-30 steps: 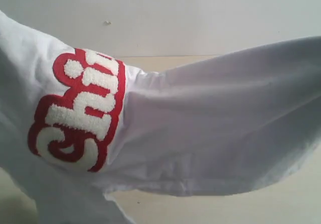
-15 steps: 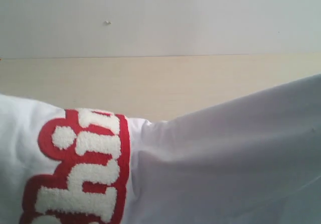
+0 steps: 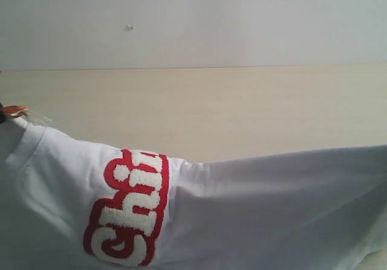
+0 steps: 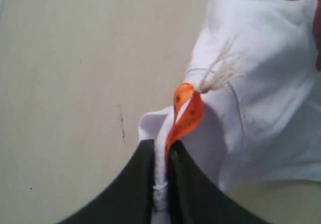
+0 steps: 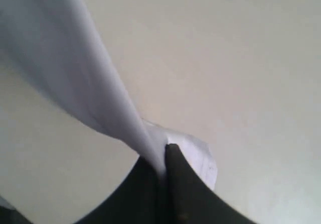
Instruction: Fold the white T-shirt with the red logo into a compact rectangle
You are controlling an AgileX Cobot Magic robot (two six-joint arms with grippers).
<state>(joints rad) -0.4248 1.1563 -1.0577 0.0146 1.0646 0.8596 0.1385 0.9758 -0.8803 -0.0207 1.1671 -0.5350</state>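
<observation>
Shirt (image 3: 272,209) hangs stretched between both hands, long axis parallel to the table (image 3: 211,106) far edge; left hand (image 4: 161,152) clamped on collar (image 4: 159,133), right hand (image 5: 163,156) clamped on opposite end.

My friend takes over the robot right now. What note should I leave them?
Left gripper: jaws shut on the white T-shirt at the collar, beside the orange tag.
Right gripper: jaws shut on another shirt edge.
Shirt held up between them over the table, red logo showing.
Done: both grips. Left: lay it down, fold to a compact rectangle.
</observation>
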